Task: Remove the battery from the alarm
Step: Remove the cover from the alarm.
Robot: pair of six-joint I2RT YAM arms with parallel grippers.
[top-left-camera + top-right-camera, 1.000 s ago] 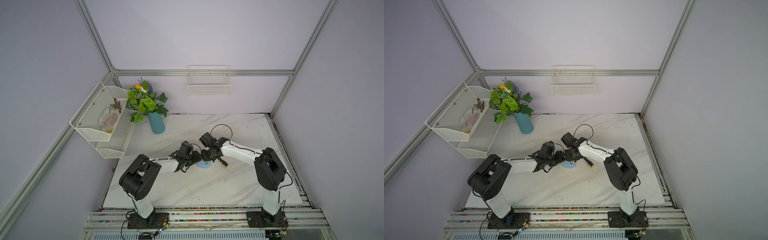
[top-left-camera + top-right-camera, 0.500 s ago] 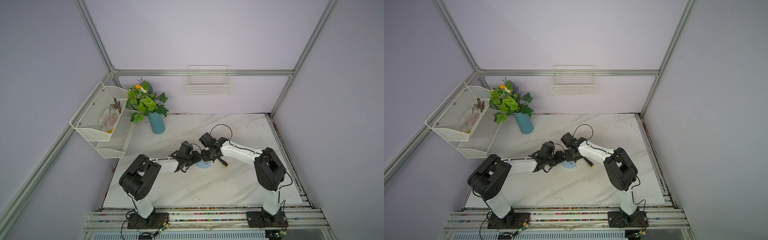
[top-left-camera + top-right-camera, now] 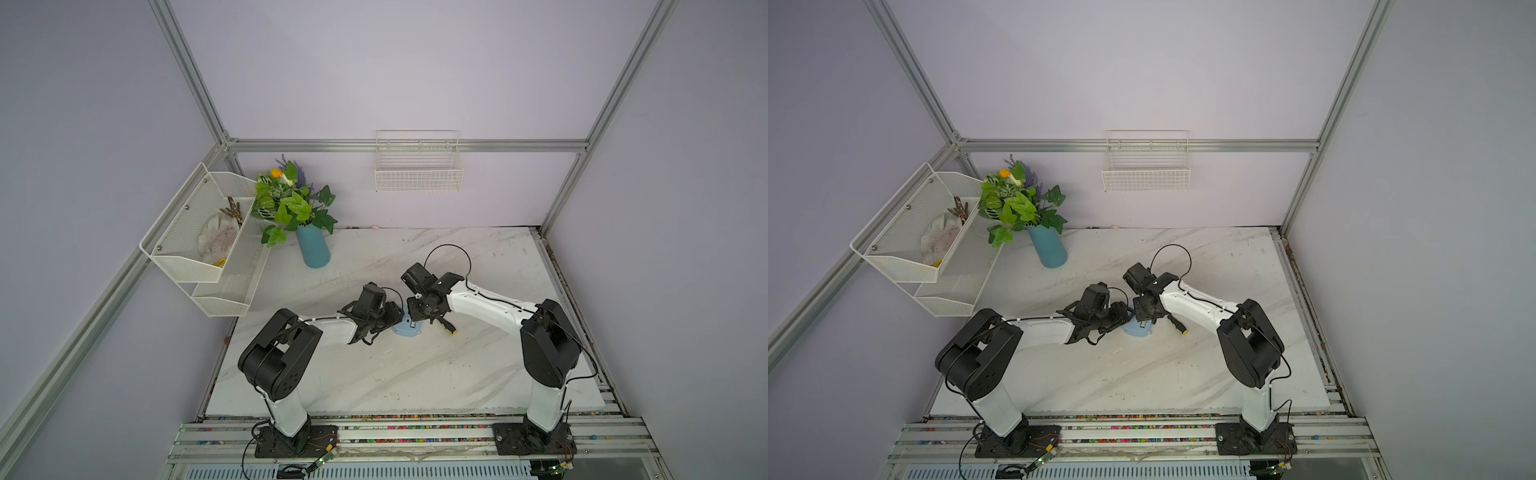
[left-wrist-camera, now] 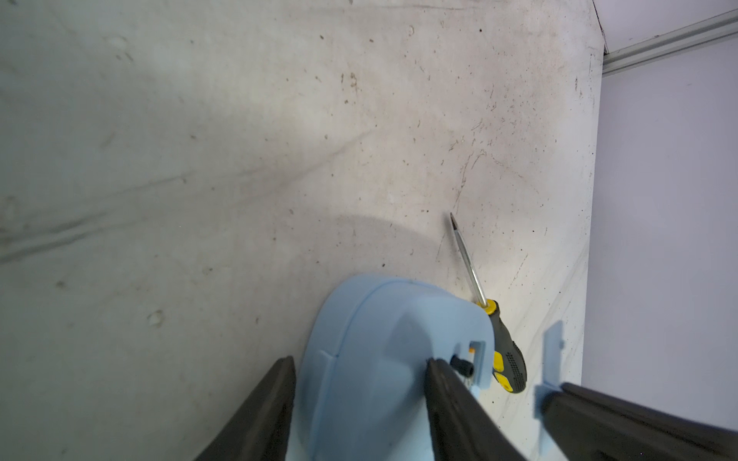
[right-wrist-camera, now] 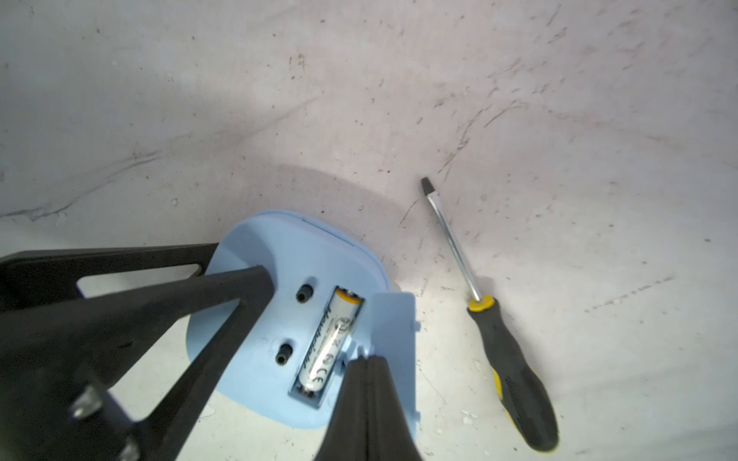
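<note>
The light-blue alarm [image 3: 407,330] [image 3: 1139,330] lies face down on the marble table, blue back up. My left gripper [image 4: 359,365] is part open on the alarm [image 4: 371,331], one finger on each side of its back. The battery compartment is uncovered, and the silvery-white battery [image 5: 327,343] lies in it. The blue cover [image 5: 393,331] is lifted off the alarm. My right gripper [image 5: 367,361] is shut on the cover, above the alarm. I see the cover held between its fingers.
A screwdriver with a black-and-yellow handle lies on the table right next to the alarm. At the back left stand a blue vase with a plant [image 3: 313,249] and a white mesh shelf [image 3: 199,232]. A wire basket [image 3: 417,174] hangs on the back wall.
My right gripper's jaws have closed on the cover. My left arm and the alarm have stayed where they were; my right arm has risen a little.
</note>
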